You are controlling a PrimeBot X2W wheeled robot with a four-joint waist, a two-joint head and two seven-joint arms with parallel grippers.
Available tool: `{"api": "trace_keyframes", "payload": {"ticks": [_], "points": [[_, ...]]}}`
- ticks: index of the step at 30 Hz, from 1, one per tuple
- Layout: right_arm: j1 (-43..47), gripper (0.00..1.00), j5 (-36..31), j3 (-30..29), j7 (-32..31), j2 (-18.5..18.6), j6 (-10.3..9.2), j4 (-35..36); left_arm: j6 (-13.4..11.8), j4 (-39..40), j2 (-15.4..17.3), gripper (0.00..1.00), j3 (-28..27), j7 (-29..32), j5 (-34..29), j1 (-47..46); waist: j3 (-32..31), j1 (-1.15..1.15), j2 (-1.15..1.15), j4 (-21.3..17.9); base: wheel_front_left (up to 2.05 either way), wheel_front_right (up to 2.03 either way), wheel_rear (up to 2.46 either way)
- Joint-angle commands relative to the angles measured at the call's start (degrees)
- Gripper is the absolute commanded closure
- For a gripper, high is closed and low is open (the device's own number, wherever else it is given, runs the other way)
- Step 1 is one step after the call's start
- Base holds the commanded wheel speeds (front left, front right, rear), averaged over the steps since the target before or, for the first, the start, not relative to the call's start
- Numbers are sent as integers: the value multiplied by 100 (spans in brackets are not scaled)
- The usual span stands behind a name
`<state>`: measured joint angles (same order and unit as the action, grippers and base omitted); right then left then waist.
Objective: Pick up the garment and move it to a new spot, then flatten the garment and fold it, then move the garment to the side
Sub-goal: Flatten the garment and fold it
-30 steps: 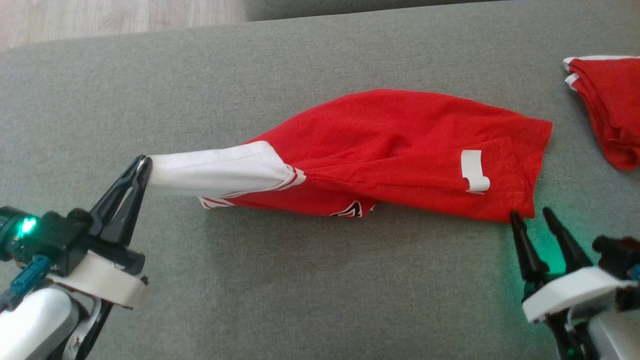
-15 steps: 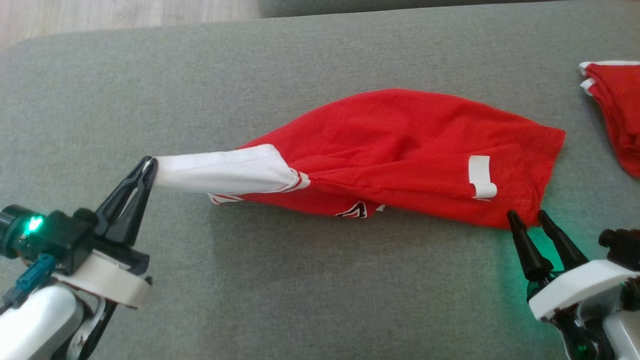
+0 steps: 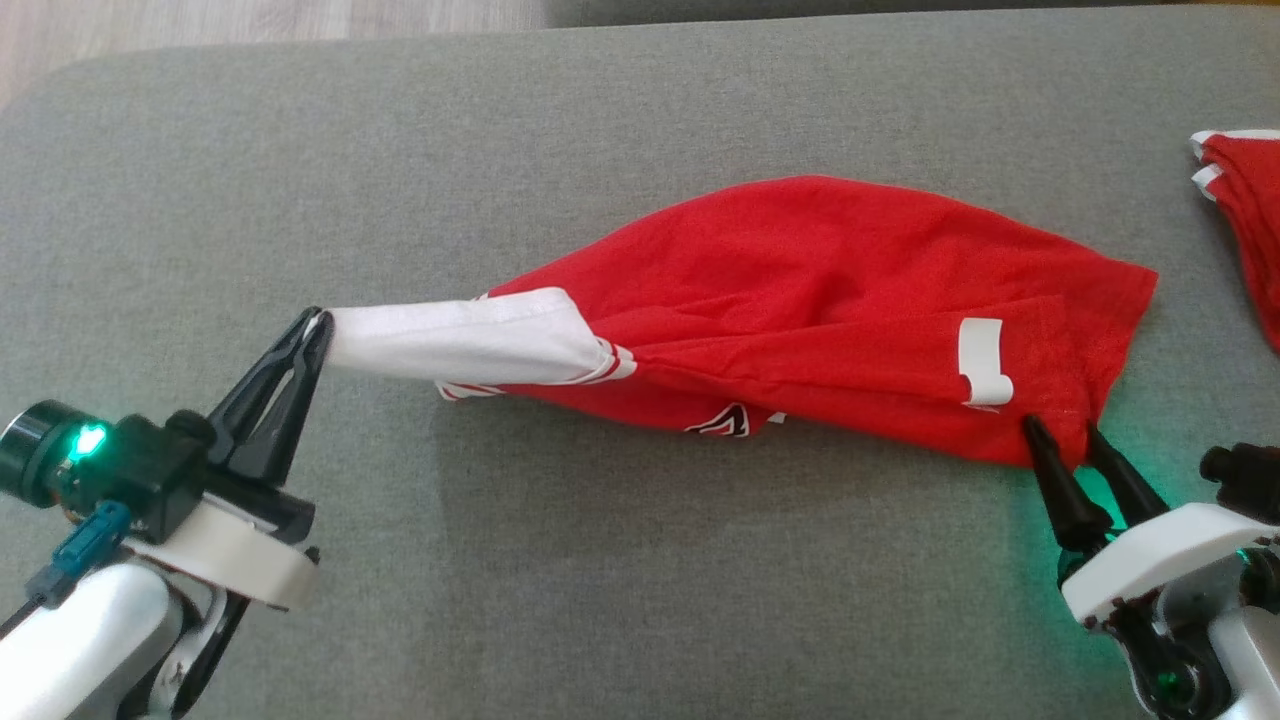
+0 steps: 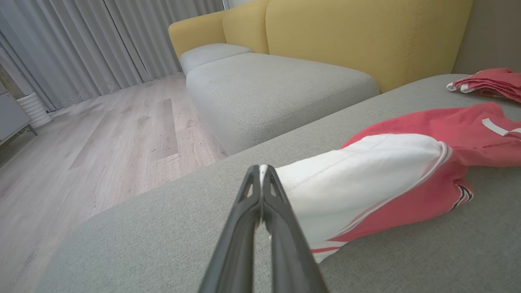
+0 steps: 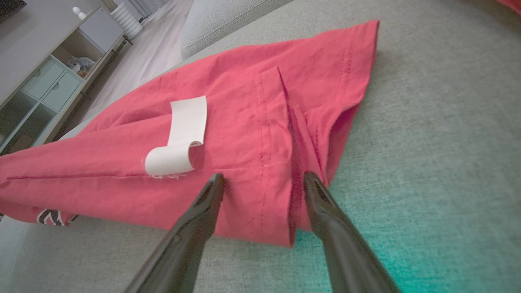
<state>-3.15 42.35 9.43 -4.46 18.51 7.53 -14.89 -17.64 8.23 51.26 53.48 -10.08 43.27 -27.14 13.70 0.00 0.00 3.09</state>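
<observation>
The garment is a red T-shirt (image 3: 820,290) with a white sleeve (image 3: 460,340), lying crumpled across the grey couch seat (image 3: 640,560). My left gripper (image 3: 318,325) is shut on the white sleeve's end (image 4: 285,175) and holds it stretched out to the left. My right gripper (image 3: 1062,432) stands open at the shirt's near right corner (image 5: 276,203), one finger on each side of the hem's fold. A white label (image 5: 179,138) curls up from the red cloth close to the right fingers.
A second red garment (image 3: 1240,200) with white trim lies at the seat's far right. Beyond the seat are a grey ottoman (image 4: 276,89), a yellow couch back (image 4: 358,36) and wooden floor (image 4: 101,138). A cabinet (image 5: 53,77) stands far off.
The head camera has shifted, sliding the scene rightwards. My right gripper has advanced to the shirt's corner, its fingers now straddling the hem. The left gripper keeps hold of the sleeve.
</observation>
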Motion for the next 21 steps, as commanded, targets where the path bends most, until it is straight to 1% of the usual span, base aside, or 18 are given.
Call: {"api": "trace_keyframes", "payload": {"ticks": [1, 2, 3, 4, 5, 6, 8, 10, 12, 14, 15, 16, 18, 21], "points": [[-166, 39, 33, 106, 105, 120, -4, 132, -1, 75, 209, 100, -282, -11, -36, -326, -7, 0, 0, 4, 0, 0, 0], [-166, 39, 33, 106, 105, 120, -4, 132, -1, 75, 209, 100, -282, -11, -36, -326, -7, 0, 0, 4, 0, 0, 0], [-173, 53, 22, 122, 136, 131, -4, 130, 1, 72, 208, 100, -280, -14, -35, -326, -13, 0, 0, 5, 0, 0, 0], [-175, 57, 23, 125, 173, 130, -4, 129, 0, 68, 207, 100, -282, -20, -33, -325, -20, 0, 0, 3, 0, 0, 0], [-176, 60, 32, 128, 205, 126, -4, 131, -1, 65, 207, 100, -282, -26, -30, -321, -29, 0, 0, 1, 0, 0, 0], [-178, 60, 43, 139, 224, 124, -4, 136, -1, 61, 207, 100, -281, -32, -26, -315, -40, 0, 0, -3, 0, 0, 0], [-183, 64, 77, 162, 246, 124, -4, 148, -5, 55, 205, 100, -279, -42, -18, -304, -55, 0, 0, -8, 0, 0, 0], [-199, 63, 95, 173, 267, 142, -4, 147, 1, 47, 196, 100, -271, -48, -15, -300, -66, 0, 0, -4, 0, 0, 0], [-225, 60, 102, 178, 289, 167, -4, 131, 13, 38, 187, 100, -260, -48, -15, -302, -77, 0, 0, 3, 0, 0, 0], [-246, 61, 102, 189, 297, 191, -4, 113, 24, 27, 177, 100, -249, -44, -16, -310, -88, 0, 0, 13, 0, 0, 0], [-254, 65, 97, 192, 298, 204, -4, 104, 29, 23, 173, 100, -243, -39, -17, -315, -92, 0, 0, 20, 0, 0, 0], [-259, 74, 93, 191, 299, 216, -4, 97, 31, 22, 170, 100, -239, -33, -17, -320, -96, 0, 0, 27, 0, 0, 0], [-260, 100, 88, 185, 300, 233, -4, 92, 32, 17, 166, 100, -236, -27, -13, -326, -106, 0, 0, 41, 0, 0, 0], [-234, 100, 89, 174, 290, 262, -4, 101, 28, 2, 168, 100, -234, -32, -1, -316, -133, 0, 0, 50, 0, 0, 0]]}}
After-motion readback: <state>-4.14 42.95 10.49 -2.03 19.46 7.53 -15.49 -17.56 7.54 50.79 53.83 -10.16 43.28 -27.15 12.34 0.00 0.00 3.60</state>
